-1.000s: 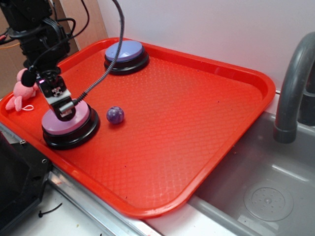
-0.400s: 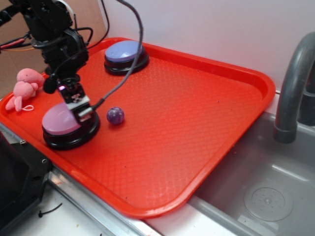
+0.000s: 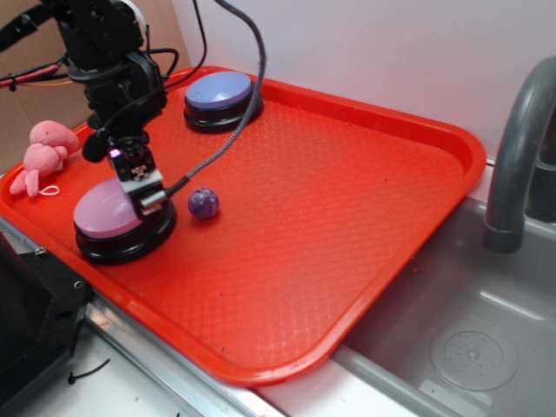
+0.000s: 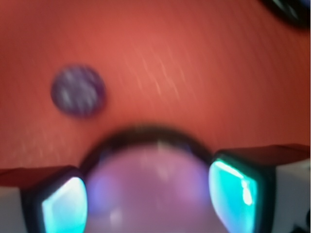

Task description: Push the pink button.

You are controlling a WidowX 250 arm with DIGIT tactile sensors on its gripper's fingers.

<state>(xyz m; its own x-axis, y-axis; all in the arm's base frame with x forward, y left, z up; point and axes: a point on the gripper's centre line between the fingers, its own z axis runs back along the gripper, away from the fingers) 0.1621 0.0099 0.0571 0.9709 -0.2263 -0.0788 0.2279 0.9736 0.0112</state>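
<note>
The pink button [image 3: 102,214], a light-pink dome on a black round base, sits at the tray's front left. My gripper [image 3: 144,196] hangs over the dome's right edge, just above it or touching it; I cannot tell which. In the blurred wrist view the dome [image 4: 150,189] fills the gap between my two fingers [image 4: 233,191], which stand wide apart, so the gripper [image 4: 148,201] is open and holds nothing.
All this lies on a red tray [image 3: 347,217]. A lavender-blue button [image 3: 219,92] sits at its back. A small purple ball [image 3: 203,203] lies just right of the pink button, but at its upper left in the wrist view [image 4: 77,91]. A pink plush toy [image 3: 43,153] lies at the left. A sink [image 3: 469,339] and grey faucet [image 3: 517,139] are on the right.
My gripper was on the middle of the pink dome; it has moved right and slightly down, and now stands at the dome's right edge. The button and the ball have not moved.
</note>
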